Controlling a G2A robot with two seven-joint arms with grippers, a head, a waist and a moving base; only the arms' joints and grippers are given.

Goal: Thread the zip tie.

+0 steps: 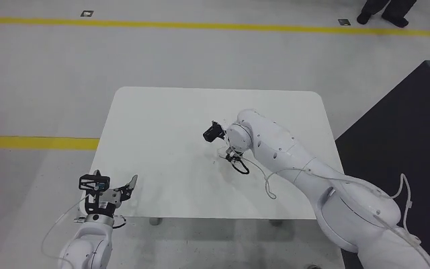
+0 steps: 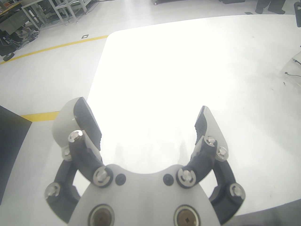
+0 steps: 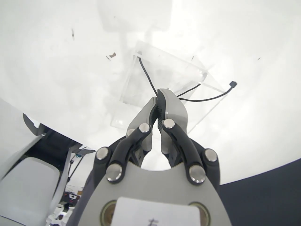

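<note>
Top view, layout: white table (image 1: 168, 121); one arm at its near left corner, the other over its middle.
Left claw (image 2: 141, 109): wide open, holding nothing, hovering above the table's near left edge, well apart from the work.
Right claw (image 3: 157, 95): over mid-table, pinched shut on the strap of the black zip tie (image 3: 145, 72).
Strap path: one run leads from a corner of the clear block (image 3: 169, 66) up into the pinch. Two strands trail out the other side, one ending in the head (image 3: 232, 83), which lies free just past the block.
Clear block: transparent fixture resting on the table, directly beneath the pinch.
Progress: strap gripped; head appears empty, so threading is judged outstanding. Whether the strap passes through the block cannot be told.
</note>
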